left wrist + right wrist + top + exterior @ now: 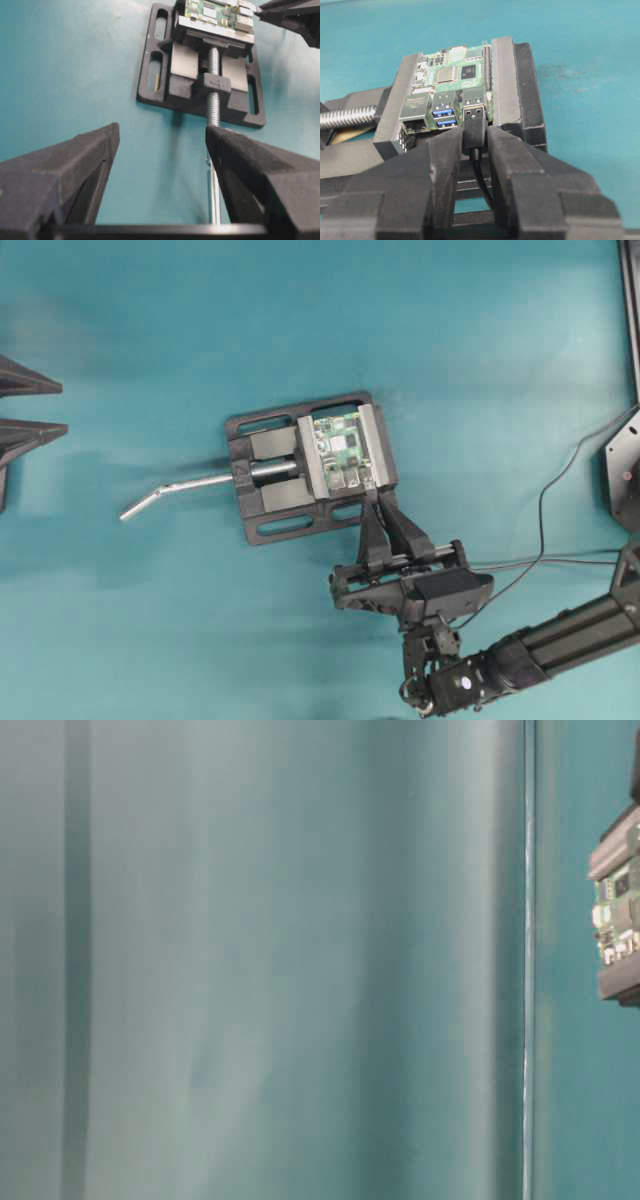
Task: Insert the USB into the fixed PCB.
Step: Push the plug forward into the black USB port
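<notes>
Table: flat teal surface under everything in the overhead view.
Vise: black metal drill-press vise with slotted base plate, lying on the teal table; taken here as the landmark.
Vise handle: silver threaded rod with a bent end, sticking out from the vise's left side in the overhead view.
Right arm: black arm reaching in from the lower right toward the vise.
Right gripper: black two-fingered claw, just below the vise's lower right corner in the overhead view, pinching the plug's black body between its pads.
Left gripper: black claw, well apart from the vise on its handle side, fingers spread wide with nothing between them.
Fixed PCB: small green rectangular circuit board with silver ports and a chip, clamped flat between the vise's grey jaw plates.
USB: silver metal plug with short black body, its tip at the mouth of the board's right-hand port at the vise's near edge; how far in it sits cannot be told.
Cable: thin black lead dropping from the plug between the right fingers.
</notes>
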You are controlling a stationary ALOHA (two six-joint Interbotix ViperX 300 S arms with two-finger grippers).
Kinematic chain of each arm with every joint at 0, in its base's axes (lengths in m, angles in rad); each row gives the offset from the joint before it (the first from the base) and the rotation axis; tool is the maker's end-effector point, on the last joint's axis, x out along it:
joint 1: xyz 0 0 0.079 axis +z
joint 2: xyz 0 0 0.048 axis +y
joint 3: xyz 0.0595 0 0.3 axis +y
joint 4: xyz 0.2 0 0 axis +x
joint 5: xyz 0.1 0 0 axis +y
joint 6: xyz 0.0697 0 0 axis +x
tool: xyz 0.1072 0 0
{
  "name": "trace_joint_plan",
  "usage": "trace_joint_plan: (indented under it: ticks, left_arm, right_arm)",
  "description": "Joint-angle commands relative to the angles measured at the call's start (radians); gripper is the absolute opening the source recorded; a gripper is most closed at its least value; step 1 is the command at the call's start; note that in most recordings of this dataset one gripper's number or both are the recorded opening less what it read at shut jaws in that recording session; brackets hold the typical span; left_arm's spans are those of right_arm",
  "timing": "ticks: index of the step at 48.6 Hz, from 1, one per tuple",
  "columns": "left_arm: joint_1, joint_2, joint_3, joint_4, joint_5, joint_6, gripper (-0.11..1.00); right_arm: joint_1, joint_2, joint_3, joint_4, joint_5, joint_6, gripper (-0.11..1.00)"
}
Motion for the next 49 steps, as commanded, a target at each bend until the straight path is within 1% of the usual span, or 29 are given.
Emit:
trace_joint_plan:
  ticks: [1,18,27,49]
  left_arm:
    - [0.003,0.009,-0.011,0.003,-0.005,-0.006,0.74]
    - [0.005,0.009,-0.011,0.003,-0.005,-0.006,0.74]
    - [0.005,0.009,-0.011,0.003,-0.005,-0.006,0.74]
    - [0.003,0.008,-0.011,0.003,-0.005,-0.006,0.74]
  right_arm:
    - [-0.041,-0.061,0.005,-0.008,0.003,-0.005,0.21]
    - [-0.049,-0.081,0.052,-0.008,0.043,-0.012,0.21]
    - [-0.063,-0.081,0.054,-0.006,0.063,-0.017,0.21]
    - [-0.098,-0.083,0.048,-0.014,0.055,-0.026,0.21]
